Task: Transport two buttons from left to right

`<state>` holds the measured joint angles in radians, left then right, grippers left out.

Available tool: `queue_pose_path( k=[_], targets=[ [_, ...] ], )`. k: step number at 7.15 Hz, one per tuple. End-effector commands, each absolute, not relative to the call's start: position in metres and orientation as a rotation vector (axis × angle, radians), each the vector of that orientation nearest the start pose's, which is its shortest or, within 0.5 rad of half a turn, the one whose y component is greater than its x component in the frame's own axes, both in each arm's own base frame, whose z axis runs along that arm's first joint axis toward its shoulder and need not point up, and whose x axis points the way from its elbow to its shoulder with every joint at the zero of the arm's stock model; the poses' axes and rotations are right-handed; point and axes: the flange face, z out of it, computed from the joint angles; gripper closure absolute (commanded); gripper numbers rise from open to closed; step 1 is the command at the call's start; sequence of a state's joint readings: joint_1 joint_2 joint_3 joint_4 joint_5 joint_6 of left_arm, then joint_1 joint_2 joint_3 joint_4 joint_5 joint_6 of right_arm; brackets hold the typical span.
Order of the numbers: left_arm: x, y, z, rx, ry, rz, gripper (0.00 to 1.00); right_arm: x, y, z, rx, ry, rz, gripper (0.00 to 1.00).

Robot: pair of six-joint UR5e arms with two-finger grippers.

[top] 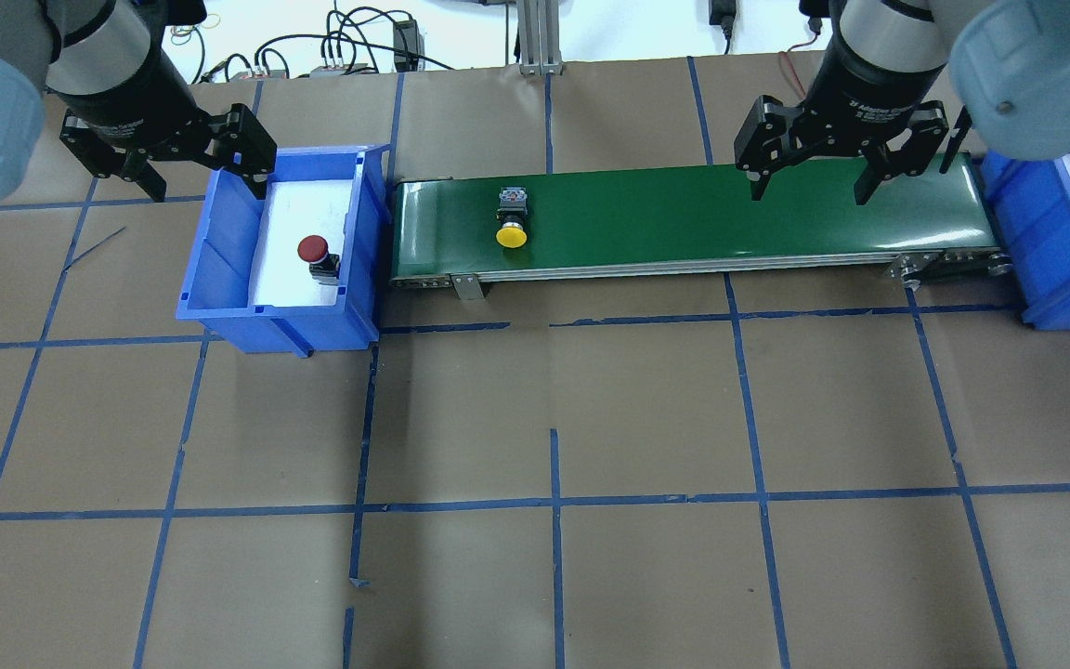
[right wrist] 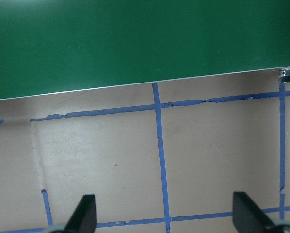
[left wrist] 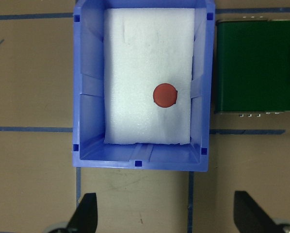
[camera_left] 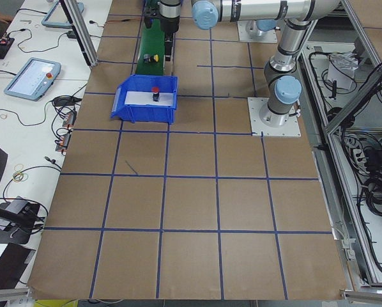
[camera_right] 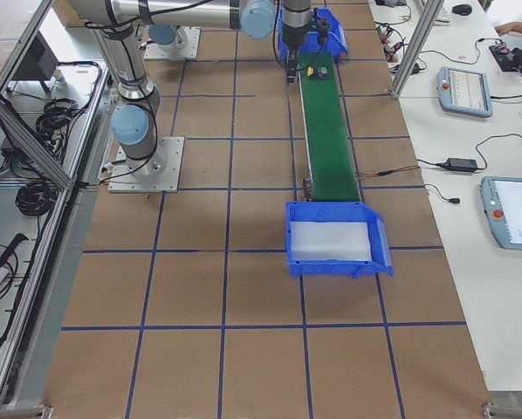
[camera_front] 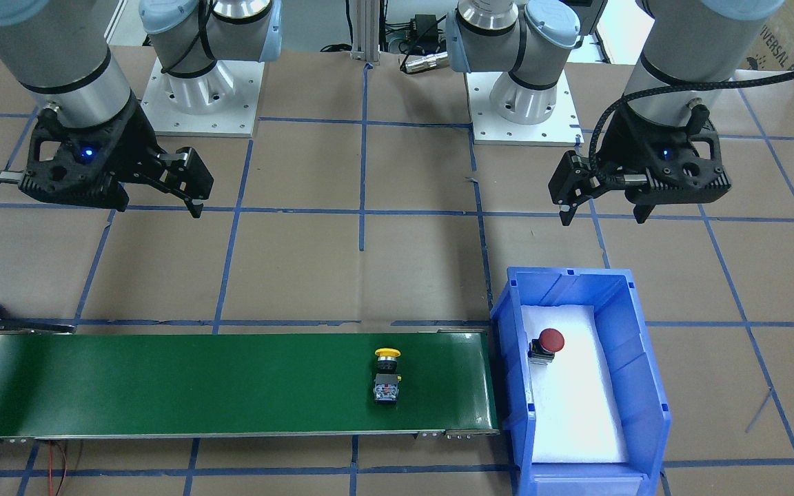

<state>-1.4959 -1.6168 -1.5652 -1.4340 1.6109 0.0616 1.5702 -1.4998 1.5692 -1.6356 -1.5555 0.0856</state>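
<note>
1. Tabletop (top: pixel 646 409): covered in brown paper, divided into squares by blue tape lines (top: pixel 554 502).
2. Conveyor belt (top: pixel 702 218): green, laid between the left bin (top: pixel 219 251) and the right bin (top: pixel 1046 251). Both bins are blue and lined with white foam (top: pixel 298 204).
3. Red button (top: pixel 314 249): stands cap up on the foam in the left bin, near the wall facing the belt.
4. Yellow button (top: pixel 511 234): lies on its side on the belt near the left end, cap toward my bases.
5. My left gripper (top: pixel 208 186): fingers apart, empty, above the tabletop on my side of the left bin.
6. My right gripper (top: pixel 809 197): fingers apart, empty, above the tabletop on my side of the belt.
7. Room: a white side bench (camera_right: pixel 470 262) beyond the belt carries a teach pendant (camera_right: pixel 464 90) and cables.
</note>
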Motion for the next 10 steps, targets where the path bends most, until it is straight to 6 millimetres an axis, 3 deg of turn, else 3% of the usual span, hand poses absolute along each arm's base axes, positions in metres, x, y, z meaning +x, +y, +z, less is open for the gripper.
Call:
queue_pose_path(
  k=[1,2,4,5,7,9,10],
  targets=[
    [-0.089,-0.520,0.470,-0.034,3.120,-0.027,0.00,0.141,-0.517,0.452,0.113,3.129,0.025,0.00],
    [-0.089,-0.519,0.465,-0.046,3.128,-0.008,0.00,0.142,-0.515,0.455,0.110,3.125,0.016,0.00],
    [-0.083,-0.524,0.489,-0.023,3.051,-0.098,0.00,0.141,-0.515,0.458,0.111,3.131,0.008,0.00],
    [-0.093,-0.524,0.490,0.007,3.050,-0.090,0.00,0.141,-0.515,0.458,0.111,3.131,0.008,0.00],
    [-0.133,-0.510,0.481,0.021,3.051,-0.064,0.00,0.140,-0.515,0.459,0.111,3.131,0.005,0.00],
    [-0.118,-0.514,0.479,-0.020,3.038,-0.074,0.00,0.138,-0.515,0.458,0.115,3.132,0.008,0.00],
    [-0.111,-0.515,0.476,0.087,3.037,-0.055,0.00,0.137,-0.516,0.458,0.120,3.130,0.008,0.00]
  ],
)
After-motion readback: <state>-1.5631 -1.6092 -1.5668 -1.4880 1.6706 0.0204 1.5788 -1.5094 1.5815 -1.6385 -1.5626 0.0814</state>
